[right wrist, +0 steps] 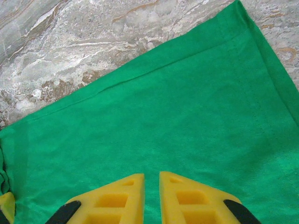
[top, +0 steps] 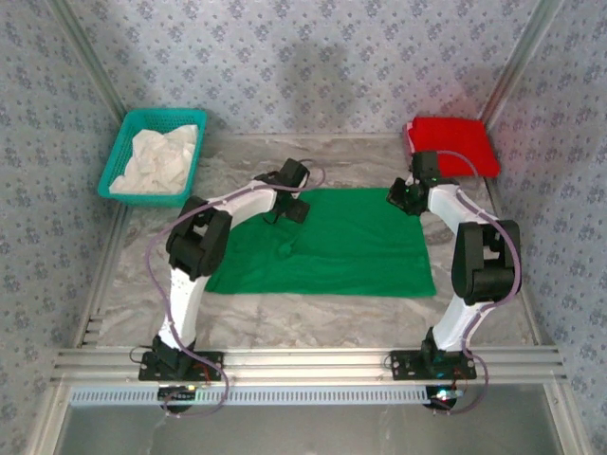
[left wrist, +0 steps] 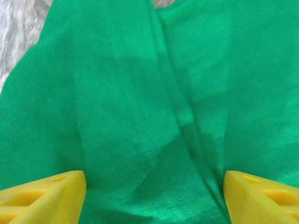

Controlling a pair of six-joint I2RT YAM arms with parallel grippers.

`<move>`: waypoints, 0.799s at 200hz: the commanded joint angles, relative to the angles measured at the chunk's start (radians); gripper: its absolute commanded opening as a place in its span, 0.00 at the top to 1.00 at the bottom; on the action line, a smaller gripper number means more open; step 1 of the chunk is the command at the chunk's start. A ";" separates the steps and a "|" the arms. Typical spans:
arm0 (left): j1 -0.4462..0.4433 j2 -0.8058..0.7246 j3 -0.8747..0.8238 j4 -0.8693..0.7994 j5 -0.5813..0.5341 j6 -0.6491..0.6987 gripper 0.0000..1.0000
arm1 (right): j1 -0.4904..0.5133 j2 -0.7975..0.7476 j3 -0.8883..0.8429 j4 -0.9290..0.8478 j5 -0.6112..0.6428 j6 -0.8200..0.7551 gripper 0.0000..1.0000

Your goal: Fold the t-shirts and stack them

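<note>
Over the green t-shirt (top: 332, 251), the left end effector (left wrist: 155, 179) hangs released, the right end effector (right wrist: 152, 179) clenched empty; unpinned, its fold may slip.

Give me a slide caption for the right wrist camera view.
Right gripper, fingers nearly together, above the spread green t-shirt near its edge on the marbled table.

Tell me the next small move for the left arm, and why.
Probably lower the left gripper a little and close it on the green t-shirt. Its jaws stand wide open close over the cloth, holding nothing, with a crease running between them, and the shirt lies spread flat on the table, so that arm looks ready to grip the cloth for the next fold.
</note>
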 commanded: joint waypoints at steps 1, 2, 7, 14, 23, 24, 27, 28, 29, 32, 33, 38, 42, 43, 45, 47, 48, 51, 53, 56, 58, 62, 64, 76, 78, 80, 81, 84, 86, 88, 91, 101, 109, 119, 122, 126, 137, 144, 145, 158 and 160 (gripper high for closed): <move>-0.008 0.016 0.057 -0.045 -0.073 -0.031 0.27 | -0.008 -0.009 -0.006 0.005 -0.015 -0.018 0.81; -0.008 0.016 0.058 -0.045 -0.073 -0.032 0.28 | -0.008 -0.009 -0.006 0.005 -0.015 -0.018 0.81; -0.008 0.021 0.059 -0.044 -0.073 -0.032 0.31 | -0.010 -0.011 -0.006 0.005 -0.015 -0.018 0.81; -0.010 0.026 0.059 -0.041 -0.074 -0.034 0.36 | -0.010 -0.012 -0.006 0.007 -0.015 -0.018 0.81; -0.011 0.026 0.055 -0.036 -0.075 -0.035 0.45 | -0.012 -0.015 -0.034 0.008 -0.015 -0.017 0.81; -0.011 0.025 0.054 -0.036 -0.075 -0.035 0.46 | -0.011 -0.015 -0.037 0.009 -0.014 -0.017 0.81; -0.011 0.025 0.054 -0.036 -0.075 -0.035 0.49 | -0.012 -0.017 -0.042 0.009 -0.014 -0.016 0.81; -0.011 0.024 0.053 -0.036 -0.076 -0.035 0.50 | -0.013 -0.017 -0.042 0.009 -0.014 -0.016 0.81; -0.011 0.023 0.052 -0.035 -0.076 -0.035 0.50 | -0.013 -0.017 -0.043 0.010 -0.014 -0.016 0.81; -0.013 0.023 0.052 -0.035 -0.075 -0.035 0.52 | -0.013 -0.018 -0.045 0.010 -0.013 -0.017 0.81; -0.012 0.021 0.051 -0.034 -0.075 -0.035 0.52 | -0.013 -0.018 -0.045 0.011 -0.012 -0.017 0.81; -0.014 0.019 0.050 -0.037 -0.079 -0.035 0.56 | -0.014 -0.020 -0.047 0.012 -0.012 -0.015 0.81; -0.014 0.016 0.050 -0.037 -0.082 -0.035 0.59 | -0.014 -0.020 -0.050 0.012 -0.012 -0.015 0.81; -0.014 0.016 0.050 -0.038 -0.083 -0.035 0.60 | -0.014 -0.020 -0.051 0.013 -0.013 -0.015 0.81; -0.014 0.014 0.049 -0.038 -0.083 -0.035 0.61 | -0.015 -0.021 -0.051 0.014 -0.013 -0.015 0.81; -0.015 0.013 0.049 -0.039 -0.085 -0.035 0.63 | -0.014 -0.021 -0.053 0.014 -0.013 -0.015 0.81; -0.015 0.013 0.049 -0.039 -0.086 -0.036 0.64 | -0.014 -0.021 -0.053 0.014 -0.014 -0.016 0.81; -0.016 0.011 0.050 -0.041 -0.088 -0.037 0.67 | -0.016 -0.022 -0.053 0.014 -0.014 -0.014 0.81; -0.017 0.009 0.050 -0.042 -0.089 -0.037 0.69 | -0.016 -0.020 -0.054 0.014 -0.013 -0.015 0.81; -0.016 0.007 0.050 -0.043 -0.089 -0.037 0.73 | -0.015 -0.020 -0.054 0.014 -0.014 -0.014 0.81; -0.016 0.005 0.051 -0.043 -0.091 -0.037 0.75 | -0.016 -0.020 -0.055 0.014 -0.013 -0.014 0.81; -0.016 0.000 0.051 -0.047 -0.096 -0.038 0.79 | -0.016 -0.020 -0.056 0.015 -0.013 -0.013 0.81; -0.017 -0.001 0.052 -0.049 -0.098 -0.039 0.80 | -0.015 -0.020 -0.056 0.016 -0.013 -0.013 0.81; -0.016 -0.013 0.058 -0.061 -0.109 -0.040 0.81 | -0.018 -0.019 -0.056 0.016 -0.016 -0.012 0.81; -0.016 -0.015 0.059 -0.061 -0.110 -0.038 0.81 | -0.019 -0.020 -0.056 0.015 -0.014 -0.013 0.81; -0.015 -0.019 0.060 -0.063 -0.111 -0.038 0.81 | -0.019 -0.020 -0.055 0.015 -0.014 -0.012 0.80; -0.016 -0.021 0.058 -0.064 -0.113 -0.038 0.81 | -0.018 -0.020 -0.054 0.016 -0.014 -0.012 0.80; -0.017 -0.025 0.057 -0.066 -0.115 -0.038 0.81 | -0.020 -0.020 -0.054 0.016 -0.013 -0.012 0.80; -0.016 -0.029 0.058 -0.067 -0.116 -0.038 0.82 | -0.020 -0.020 -0.054 0.015 -0.012 -0.011 0.80; -0.016 -0.033 0.057 -0.068 -0.118 -0.038 0.83 | -0.020 -0.020 -0.053 0.015 -0.012 -0.010 0.80; -0.016 -0.039 0.054 -0.069 -0.119 -0.036 0.85 | -0.022 -0.020 -0.053 0.015 -0.012 -0.011 0.80; -0.016 -0.062 0.050 -0.067 -0.120 -0.027 0.89 | -0.029 -0.017 -0.045 0.010 -0.014 -0.010 0.80; -0.016 -0.084 0.044 -0.067 -0.127 -0.018 0.90 | -0.036 -0.015 -0.035 0.002 -0.014 -0.008 0.80; -0.014 -0.113 0.036 -0.063 -0.129 0.002 0.97 | -0.051 -0.007 -0.023 -0.012 -0.014 -0.001 0.80; -0.015 -0.123 0.032 -0.060 -0.132 0.011 0.99 | -0.054 -0.003 -0.023 -0.021 -0.016 0.000 0.80; -0.014 -0.137 0.028 -0.056 -0.137 0.019 1.00 | -0.059 0.002 0.014 -0.027 -0.019 0.000 0.79; -0.013 -0.175 0.016 -0.049 -0.148 0.055 1.00 | -0.077 0.028 0.060 -0.068 -0.029 -0.007 0.78; -0.009 -0.198 0.010 -0.049 -0.151 0.085 1.00 | -0.087 0.052 0.101 -0.106 -0.031 -0.026 0.77; -0.008 -0.200 0.010 -0.049 -0.152 0.088 1.00 | -0.088 0.055 0.108 -0.111 -0.030 -0.030 0.76; 0.004 -0.233 0.000 -0.048 -0.162 0.145 1.00 | -0.104 0.107 0.186 -0.182 -0.011 -0.048 0.73; 0.008 -0.239 -0.001 -0.049 -0.163 0.152 1.00 | -0.109 0.117 0.199 -0.192 -0.008 -0.052 0.73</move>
